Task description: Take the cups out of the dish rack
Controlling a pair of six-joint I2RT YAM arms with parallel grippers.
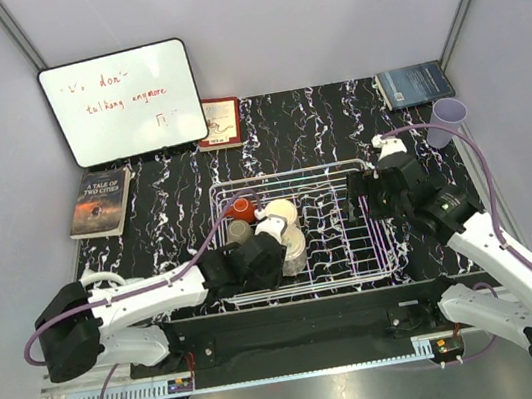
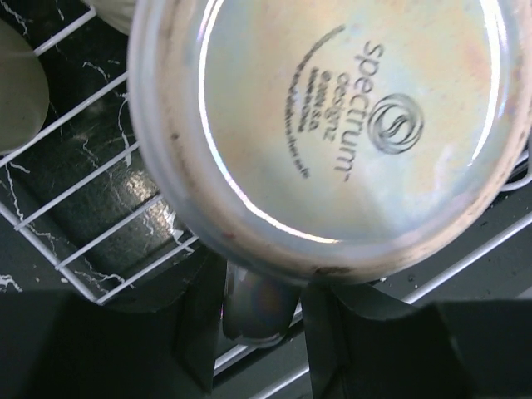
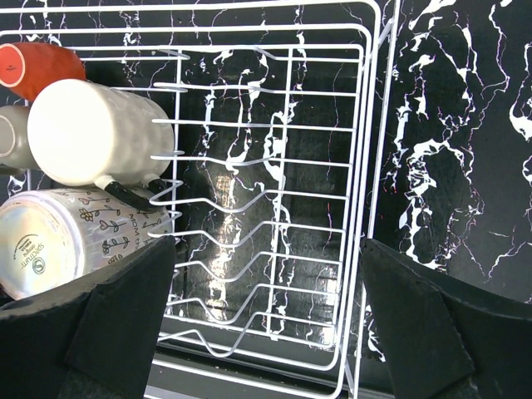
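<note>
– Printed mug (image 2: 349, 125) filled the left wrist view, base toward the lens, lying in the dish rack (image 2: 83, 241); the left end effector (image 2: 262, 332) had its fingers (image 2: 195, 349) either side of the handle (image 2: 259, 303); clamped or slack, I could not tell.
– And the right end effector (image 3: 266, 258)?
– Released, spread wide over the rack's right half, holding nothing; cream mug (image 3: 91, 133), orange cup (image 3: 33, 66) and grey-brown cup (image 3: 7, 137) lay at its left end; farther off, the lavender tumbler (image 1: 449, 120) stood on the table (image 1: 295, 124).

Marbled table (image 1: 286, 131) bears dish rack (image 1: 341, 228), whiteboard (image 1: 122, 101), lavender tumbler (image 1: 448, 120) (far right).
</note>
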